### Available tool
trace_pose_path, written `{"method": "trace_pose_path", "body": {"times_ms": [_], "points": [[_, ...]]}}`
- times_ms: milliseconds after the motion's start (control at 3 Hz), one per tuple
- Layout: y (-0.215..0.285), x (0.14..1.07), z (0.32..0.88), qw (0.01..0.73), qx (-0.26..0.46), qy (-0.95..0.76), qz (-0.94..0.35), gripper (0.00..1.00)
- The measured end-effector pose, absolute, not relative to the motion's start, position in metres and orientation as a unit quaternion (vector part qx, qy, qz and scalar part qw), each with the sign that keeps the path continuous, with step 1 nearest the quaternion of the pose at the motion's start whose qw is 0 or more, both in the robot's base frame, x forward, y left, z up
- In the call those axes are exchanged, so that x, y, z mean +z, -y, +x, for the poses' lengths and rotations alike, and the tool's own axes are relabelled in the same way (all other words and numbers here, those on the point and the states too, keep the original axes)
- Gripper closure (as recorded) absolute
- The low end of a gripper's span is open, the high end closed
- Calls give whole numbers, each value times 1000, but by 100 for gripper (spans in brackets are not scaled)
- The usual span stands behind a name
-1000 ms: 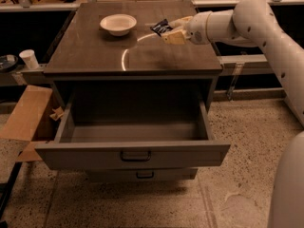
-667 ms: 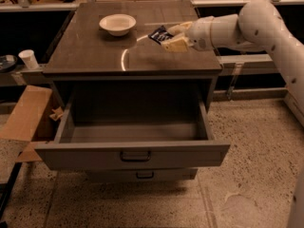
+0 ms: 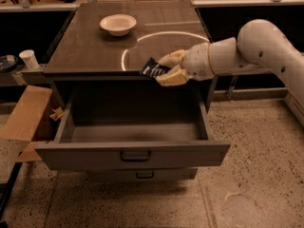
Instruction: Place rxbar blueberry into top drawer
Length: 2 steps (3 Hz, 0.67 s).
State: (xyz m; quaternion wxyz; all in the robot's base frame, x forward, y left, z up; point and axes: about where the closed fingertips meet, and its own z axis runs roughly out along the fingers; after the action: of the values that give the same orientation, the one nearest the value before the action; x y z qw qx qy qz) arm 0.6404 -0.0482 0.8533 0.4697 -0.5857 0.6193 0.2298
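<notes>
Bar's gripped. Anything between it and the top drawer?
Nothing visible. The gripper holds the bar at the front edge of the tabletop, just above the open top drawer; nothing shows inside the drawer below it.

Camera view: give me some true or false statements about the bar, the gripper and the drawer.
1. The gripper grips the rxbar blueberry near the front edge of the cabinet top. True.
2. The top drawer is shut. False: it is pulled open.
3. The rxbar blueberry lies on the drawer floor. False: it is held in the gripper, above the drawer.
4. The white bowl stands on the cabinet top. True.
</notes>
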Motion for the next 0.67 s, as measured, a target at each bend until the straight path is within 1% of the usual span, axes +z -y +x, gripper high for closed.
{"method": "trace_pose_path", "body": {"times_ms": [333,667], "points": [[45,802,614,416,237,-633,-609,100],[45,801,614,416,237,-633,-609,100]]}}
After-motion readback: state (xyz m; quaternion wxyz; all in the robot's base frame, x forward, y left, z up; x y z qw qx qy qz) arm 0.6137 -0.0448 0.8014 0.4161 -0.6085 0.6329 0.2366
